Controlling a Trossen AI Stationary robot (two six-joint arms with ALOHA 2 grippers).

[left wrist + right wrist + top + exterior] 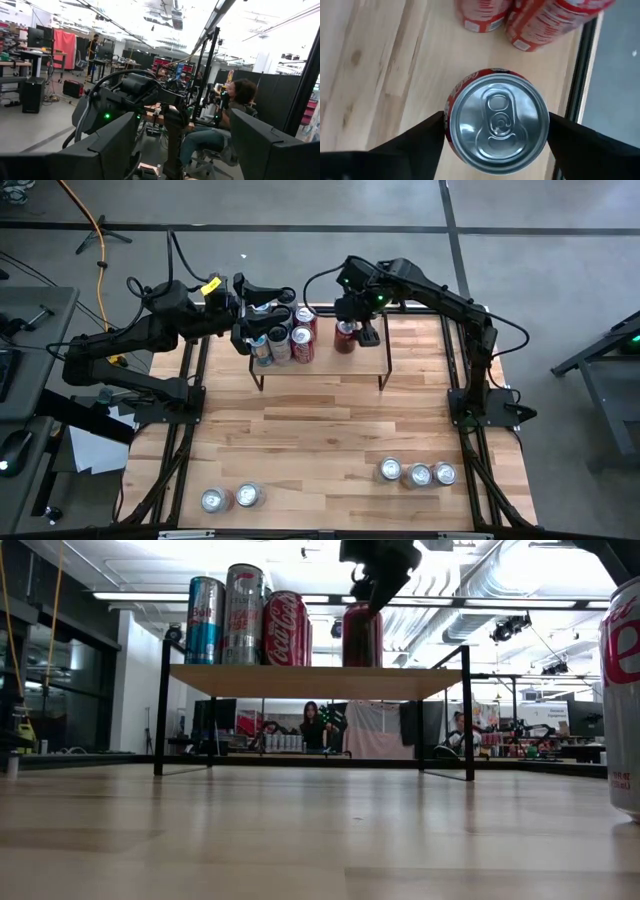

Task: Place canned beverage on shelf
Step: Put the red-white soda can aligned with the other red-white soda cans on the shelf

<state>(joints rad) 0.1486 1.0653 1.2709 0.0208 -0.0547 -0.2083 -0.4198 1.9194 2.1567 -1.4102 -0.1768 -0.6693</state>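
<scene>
Can [496, 122] between right pincer [496, 131] fingers

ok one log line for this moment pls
stage: placing | right gripper: around red can upright on shelf | left gripper: open over cans at shelf's left end | table cans: five waiting

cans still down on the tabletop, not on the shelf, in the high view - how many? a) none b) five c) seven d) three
b) five: in the high view two cans stand together near the tabletop's front left and three cans stand in a row near its front right, while the rest sit up on the shelf.
</scene>
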